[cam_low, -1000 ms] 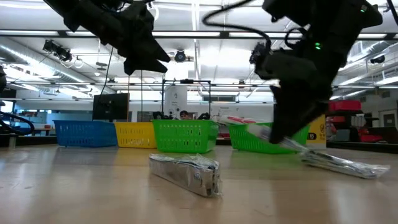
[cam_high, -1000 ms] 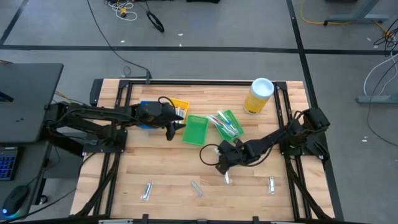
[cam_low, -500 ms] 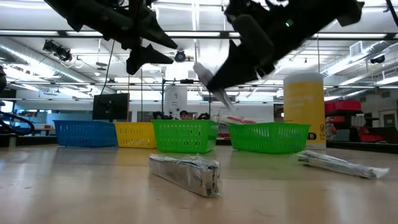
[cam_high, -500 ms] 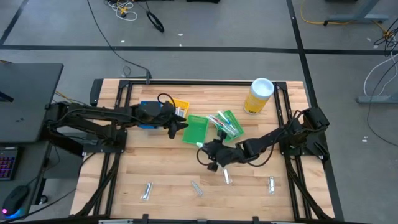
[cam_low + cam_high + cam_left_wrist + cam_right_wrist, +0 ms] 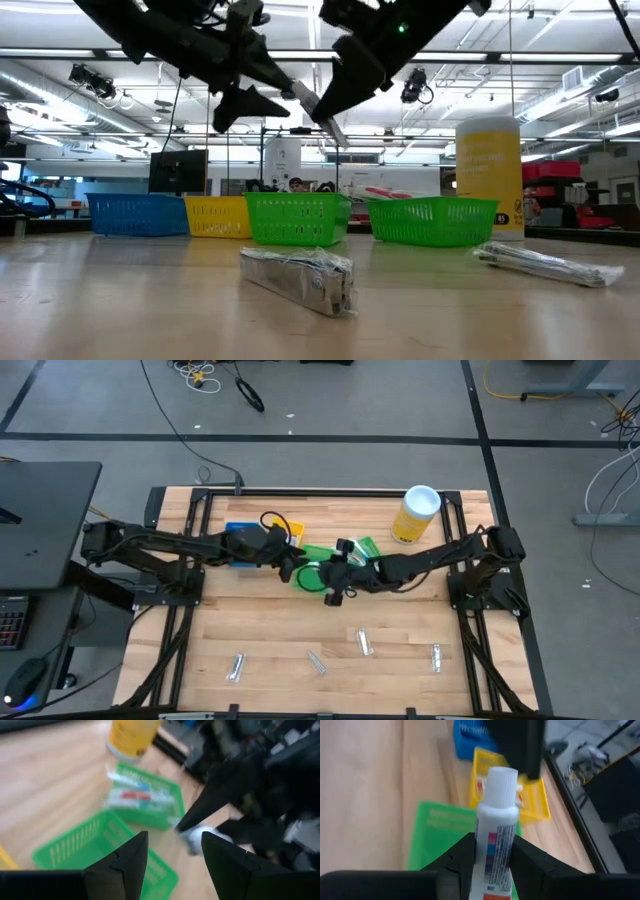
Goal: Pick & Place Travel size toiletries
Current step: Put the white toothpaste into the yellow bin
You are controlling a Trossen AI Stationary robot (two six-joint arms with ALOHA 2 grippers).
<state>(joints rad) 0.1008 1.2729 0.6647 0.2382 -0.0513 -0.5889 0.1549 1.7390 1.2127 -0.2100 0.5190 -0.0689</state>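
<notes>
My right gripper (image 5: 331, 572) is shut on a white mini toothpaste tube (image 5: 495, 832) with a white cap (image 5: 501, 782), high above the left green bin (image 5: 318, 552). The low view shows the tube (image 5: 322, 112) slanting in the air. My left gripper (image 5: 296, 567) is open and hangs right beside it, its fingers facing the tube's cap (image 5: 196, 839) without touching. The right green bin (image 5: 370, 550) holds several toothpaste tubes and brushes. Several small silvery tubes lie flat near the table's near edge, among them one (image 5: 363, 642) and another (image 5: 298, 275). My right gripper pinches the toothpaste tube's body (image 5: 493, 855) between its two fingers. The tube lies across the fingers, and its cap end sticks out to one side of them. It is lifted clear of the table and tilted, above the left green bin.
A blue bin (image 5: 238, 540) and a yellow bin (image 5: 288, 526) stand left of the green ones. A tall yellow canister with a white lid (image 5: 416, 512) stands near the far right corner. Bare wood lies between the bins and the silvery tubes.
My right gripper has risen from the table with the toothpaste tube and swung toward the far left, from beside a silvery tube to above the left green bin. The tube is now lifted clear. My left gripper has moved a little right, toward the tube.
</notes>
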